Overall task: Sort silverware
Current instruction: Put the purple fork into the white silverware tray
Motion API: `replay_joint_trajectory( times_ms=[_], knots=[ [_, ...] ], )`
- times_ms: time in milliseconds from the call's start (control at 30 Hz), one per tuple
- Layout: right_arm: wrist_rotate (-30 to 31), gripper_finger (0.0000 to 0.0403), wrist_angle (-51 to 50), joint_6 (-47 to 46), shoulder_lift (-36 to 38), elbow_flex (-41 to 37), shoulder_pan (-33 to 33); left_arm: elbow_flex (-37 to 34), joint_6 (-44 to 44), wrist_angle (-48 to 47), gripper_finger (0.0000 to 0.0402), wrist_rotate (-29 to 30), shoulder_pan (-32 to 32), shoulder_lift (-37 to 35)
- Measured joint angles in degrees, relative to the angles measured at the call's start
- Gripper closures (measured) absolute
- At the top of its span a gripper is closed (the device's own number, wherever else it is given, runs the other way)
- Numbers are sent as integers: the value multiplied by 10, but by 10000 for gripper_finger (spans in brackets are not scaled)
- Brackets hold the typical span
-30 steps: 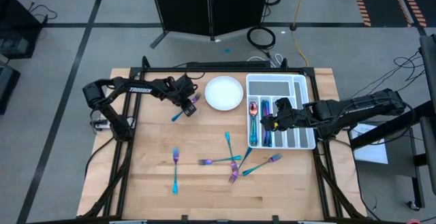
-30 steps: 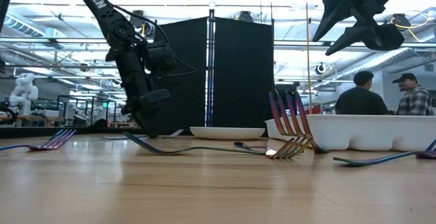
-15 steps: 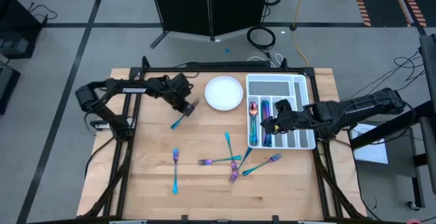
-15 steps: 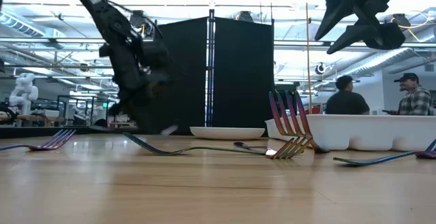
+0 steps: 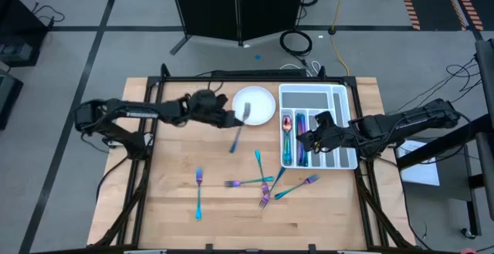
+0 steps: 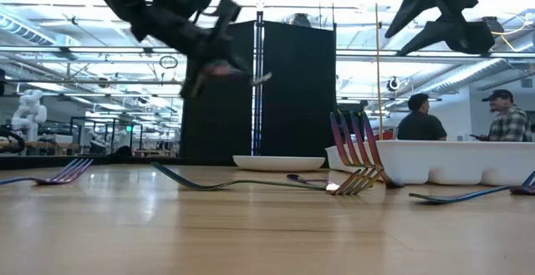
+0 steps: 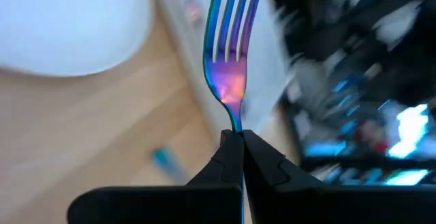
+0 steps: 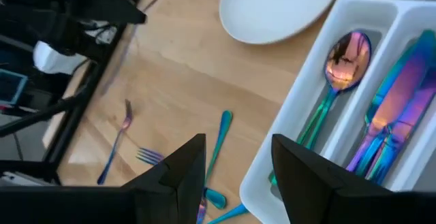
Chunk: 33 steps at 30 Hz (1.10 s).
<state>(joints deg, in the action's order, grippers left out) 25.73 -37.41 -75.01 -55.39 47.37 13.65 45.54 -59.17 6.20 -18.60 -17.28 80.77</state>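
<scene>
Gripping a fork (image 5: pixel 238 127) (tines toward the plate (image 5: pixel 254 104)), left claw (image 5: pixel 228 120) hovers beside that plate; right claw (image 5: pixel 302 139), spread, hangs over the tray (image 5: pixel 316 92).

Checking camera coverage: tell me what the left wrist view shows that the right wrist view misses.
Only the left wrist view shows the left pincer shut on a fork, tines pointing away from it.

Only the right wrist view shows the open right pincer, a spoon in the cutlery tray, and loose forks on the table.

Both show the white plate and the wooden table.
</scene>
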Motion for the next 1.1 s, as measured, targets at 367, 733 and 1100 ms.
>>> replay_joint_trajectory(
  times_ms=[367,733,1100],
  knots=[
    [60,243,38,43,67,0,-2,95,-228,229,401,222,101,208],
    [59,243,38,123,119,0,-2,493,-229,62,402,221,131,478],
    [55,243,32,174,159,0,-2,756,-230,-52,402,238,133,656]
  ],
)
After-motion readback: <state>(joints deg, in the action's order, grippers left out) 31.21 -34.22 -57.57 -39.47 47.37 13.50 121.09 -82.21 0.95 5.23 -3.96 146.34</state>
